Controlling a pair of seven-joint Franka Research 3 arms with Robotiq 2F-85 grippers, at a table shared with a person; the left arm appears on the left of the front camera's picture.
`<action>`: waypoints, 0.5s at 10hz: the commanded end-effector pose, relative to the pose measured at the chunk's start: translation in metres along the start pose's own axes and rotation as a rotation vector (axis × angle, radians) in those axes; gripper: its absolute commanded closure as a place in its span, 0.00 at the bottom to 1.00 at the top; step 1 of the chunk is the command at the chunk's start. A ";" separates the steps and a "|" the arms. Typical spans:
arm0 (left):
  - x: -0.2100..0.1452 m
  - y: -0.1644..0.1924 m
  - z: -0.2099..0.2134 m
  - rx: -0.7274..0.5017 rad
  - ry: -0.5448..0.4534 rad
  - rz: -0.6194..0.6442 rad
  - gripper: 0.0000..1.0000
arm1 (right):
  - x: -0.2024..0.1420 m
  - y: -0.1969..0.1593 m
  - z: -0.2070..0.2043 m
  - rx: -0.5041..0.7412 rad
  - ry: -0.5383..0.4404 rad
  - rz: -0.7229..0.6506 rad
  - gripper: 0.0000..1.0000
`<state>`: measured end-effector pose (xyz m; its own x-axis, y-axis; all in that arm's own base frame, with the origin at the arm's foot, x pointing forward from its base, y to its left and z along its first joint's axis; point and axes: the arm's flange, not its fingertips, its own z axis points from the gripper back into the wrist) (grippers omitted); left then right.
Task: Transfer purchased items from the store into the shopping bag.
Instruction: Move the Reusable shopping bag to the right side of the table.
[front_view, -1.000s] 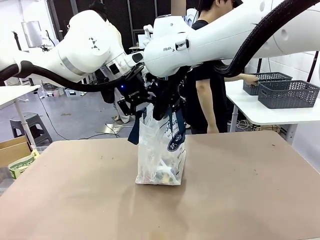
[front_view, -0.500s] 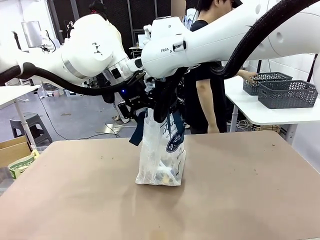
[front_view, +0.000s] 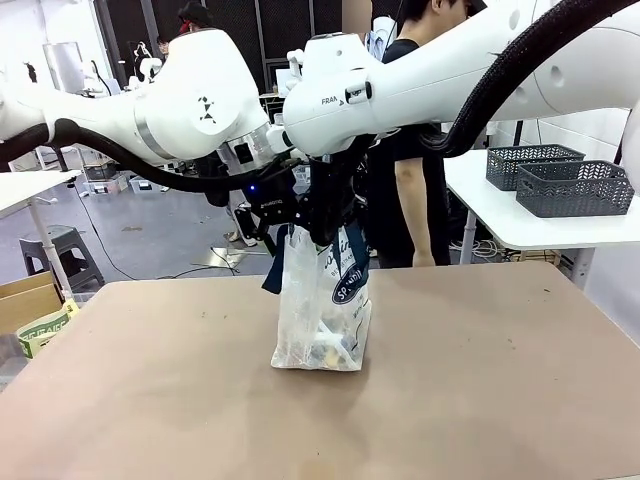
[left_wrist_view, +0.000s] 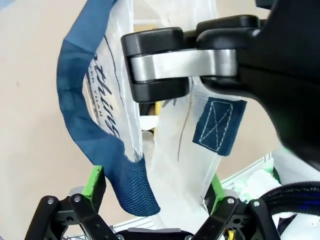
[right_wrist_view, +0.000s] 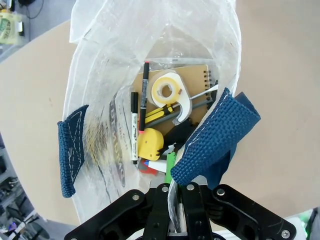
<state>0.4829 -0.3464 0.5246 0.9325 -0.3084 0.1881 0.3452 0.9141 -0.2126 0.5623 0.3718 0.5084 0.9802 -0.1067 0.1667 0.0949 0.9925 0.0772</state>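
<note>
The bag (front_view: 322, 310) stands upright on the desk (front_view: 480, 380), about midway between its left and right edges and nearer the far edge, with both arms meeting above its mouth. The right gripper (right_wrist_view: 176, 202) is clamped shut on the bag's rim where a navy handle (right_wrist_view: 212, 137) is sewn on, the plastic pinched between its fingers. The left gripper (left_wrist_view: 152, 197) is spread wide, its green pads (left_wrist_view: 94, 181) either side of the other handle (left_wrist_view: 95, 130) and the rim, gripping nothing. Inside, at the bottom of the bag, lie the items (right_wrist_view: 160, 122): a notebook, a tape dispenser, pens and a yellow piece.
</note>
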 end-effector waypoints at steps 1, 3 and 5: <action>0.004 -0.008 -0.003 0.045 -0.033 0.000 0.20 | 0.002 0.003 -0.001 0.019 0.012 -0.026 1.00; 0.004 -0.008 -0.001 0.018 -0.045 0.010 0.59 | 0.001 0.002 0.000 0.021 0.011 -0.029 1.00; 0.002 -0.006 0.001 0.011 -0.064 0.029 0.99 | 0.001 0.001 0.001 0.024 0.012 -0.032 1.00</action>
<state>0.4865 -0.3488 0.5261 0.9279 -0.2968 0.2257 0.3428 0.9172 -0.2031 0.5631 0.3709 0.5097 0.9800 -0.1124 0.1640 0.0997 0.9915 0.0840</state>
